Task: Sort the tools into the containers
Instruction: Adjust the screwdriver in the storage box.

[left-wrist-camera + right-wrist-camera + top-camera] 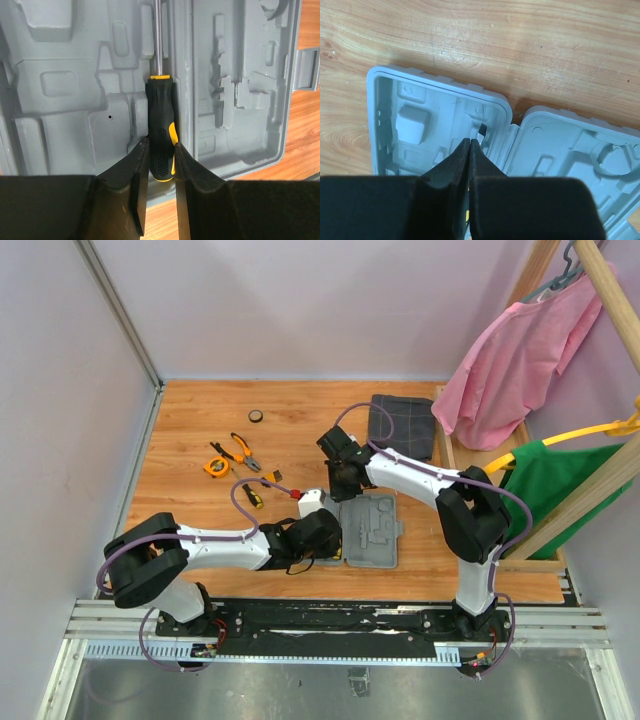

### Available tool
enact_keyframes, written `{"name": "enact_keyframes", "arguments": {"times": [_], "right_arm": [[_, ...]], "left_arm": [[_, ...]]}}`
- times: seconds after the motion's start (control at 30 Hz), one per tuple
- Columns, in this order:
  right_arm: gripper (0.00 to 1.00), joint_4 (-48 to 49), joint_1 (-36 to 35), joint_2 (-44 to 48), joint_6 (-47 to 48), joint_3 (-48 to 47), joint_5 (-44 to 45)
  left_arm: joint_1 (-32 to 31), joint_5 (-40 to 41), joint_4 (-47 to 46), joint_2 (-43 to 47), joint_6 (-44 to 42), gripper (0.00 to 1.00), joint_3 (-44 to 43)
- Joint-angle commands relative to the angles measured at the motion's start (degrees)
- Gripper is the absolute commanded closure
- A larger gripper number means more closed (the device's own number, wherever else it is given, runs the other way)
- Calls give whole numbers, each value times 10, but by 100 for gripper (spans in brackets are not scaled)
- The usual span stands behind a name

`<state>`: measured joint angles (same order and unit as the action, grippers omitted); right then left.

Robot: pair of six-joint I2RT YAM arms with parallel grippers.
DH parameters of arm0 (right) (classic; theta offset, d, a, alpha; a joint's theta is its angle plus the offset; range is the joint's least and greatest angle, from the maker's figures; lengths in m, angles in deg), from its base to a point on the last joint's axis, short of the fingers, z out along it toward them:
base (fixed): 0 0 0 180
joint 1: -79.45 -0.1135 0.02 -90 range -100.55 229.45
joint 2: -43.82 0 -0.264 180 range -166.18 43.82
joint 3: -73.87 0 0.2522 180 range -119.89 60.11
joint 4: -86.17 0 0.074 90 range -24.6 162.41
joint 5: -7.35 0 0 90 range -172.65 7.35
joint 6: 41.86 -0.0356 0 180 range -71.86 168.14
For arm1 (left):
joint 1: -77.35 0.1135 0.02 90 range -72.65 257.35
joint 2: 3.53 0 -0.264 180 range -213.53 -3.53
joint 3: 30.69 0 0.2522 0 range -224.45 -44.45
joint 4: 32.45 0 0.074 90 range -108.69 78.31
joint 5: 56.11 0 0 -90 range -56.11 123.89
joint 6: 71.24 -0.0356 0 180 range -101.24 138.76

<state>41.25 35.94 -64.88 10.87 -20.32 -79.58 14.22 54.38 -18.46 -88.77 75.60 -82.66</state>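
Far L of table (pixel 190 510): orange tape measure (pixel 215 467), with pliers (pixel 243 450) just beside it to the upper R. A small black/yellow tool (pixel 254 496) lies a bit nearer the arms, apart from both. Small dark ring (pixel 257 416) sits alone toward the back wall. All of these are on bare wood, well apart from the case.

L gripper (pixel 161 145): reaches in low from the L and is clenched on a screwdriver (pixel 160 115). Pads grip the butt end of the black/yellow handle on both sides. Handle lies in a long slot next to the case's centre ridge, with the shaft running straight away from the wrist cam.

Tool case (pixel 375 530): grey, lying open and flat at centre near the arms, moulded pockets facing up. Only the screwdriver is seen inside.

R gripper (pixel 470 142): hangs over the case near the hinge, fingers pressed together with no gap at the tips. A yellow sliver shows between them lower down; can't tell what it is.

R of that, at the back: dark checked cloth (pixel 403 425), folded.
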Motion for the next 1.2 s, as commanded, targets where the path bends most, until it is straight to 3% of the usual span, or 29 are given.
{"name": "enact_keyframes", "arguments": {"times": [0.0,0.6,1.17], "right_arm": [[98,-19,-12,-8,-9,-2,11],[98,-42,-12,-45,-11,-2,9],[99,-26,-13,38,-38,44,52]], "left_arm": [[-4,8,26,-2,-13,80,11],[-4,7,23,-2,-15,80,14],[-4,6,22,-2,-15,80,14]]}}
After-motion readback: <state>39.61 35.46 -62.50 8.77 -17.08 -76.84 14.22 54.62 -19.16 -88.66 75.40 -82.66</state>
